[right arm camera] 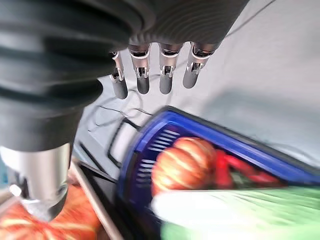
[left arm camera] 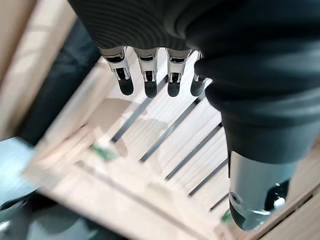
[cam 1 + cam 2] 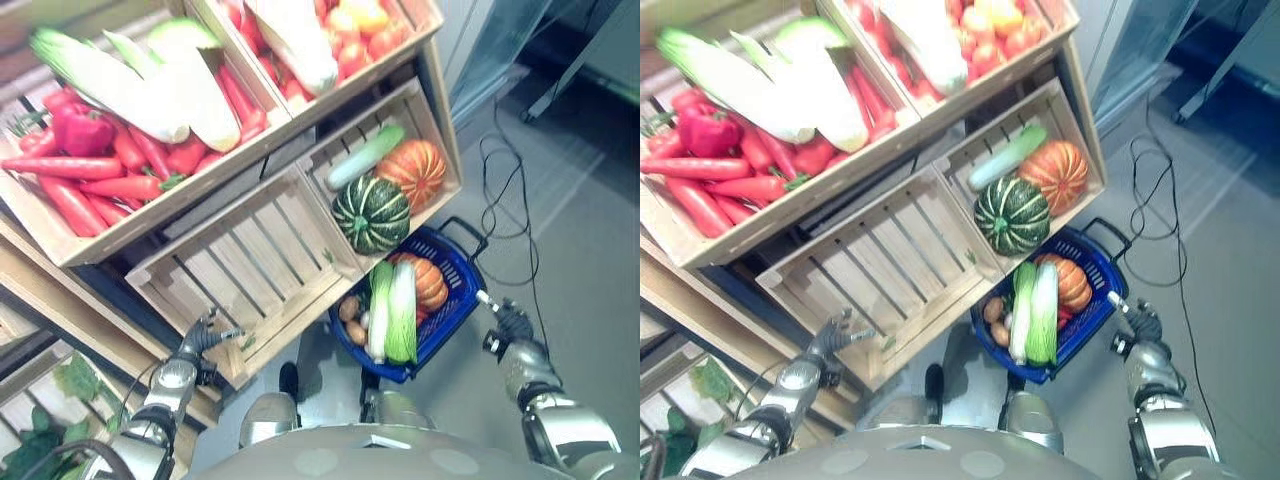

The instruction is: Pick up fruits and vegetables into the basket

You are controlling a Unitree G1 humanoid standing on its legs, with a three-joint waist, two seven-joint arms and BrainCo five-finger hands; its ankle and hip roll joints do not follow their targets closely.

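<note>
Nearest us, at the lower left of the left eye view, our left hand (image 3: 203,333) hangs over the front edge of the empty slatted crate (image 3: 245,262); its wrist view shows the fingers (image 2: 148,82) straight and relaxed with the thumb apart, holding nothing. At the lower right, our right hand (image 3: 508,322) sits just beside the blue basket (image 3: 455,262), and its wrist view likewise shows loose, extended fingers (image 1: 142,80) with nothing in them.

We judge the task well under way. The basket, on the floor at centre right below the shelf, already holds an orange pumpkin (image 3: 430,282), 2 pale green cabbages (image 3: 392,312) lying side by side, some small brown tubers (image 3: 351,320) at its near left end, and a red piece we cannot identify.

Plenty is left on the shelf. In the crate just above the basket lie a dark green striped squash (image 3: 371,213), a second orange pumpkin (image 3: 415,169) and a light green cucumber (image 3: 365,156). At upper left, a crate holds long red chili peppers, a red pepper (image 3: 83,131) and large pale cabbages (image 3: 150,80); at the top, another holds tomatoes (image 3: 360,42).

With both hands free, we reckon the next pick is still to be started, most likely from the squash crate nearest the basket.
</note>
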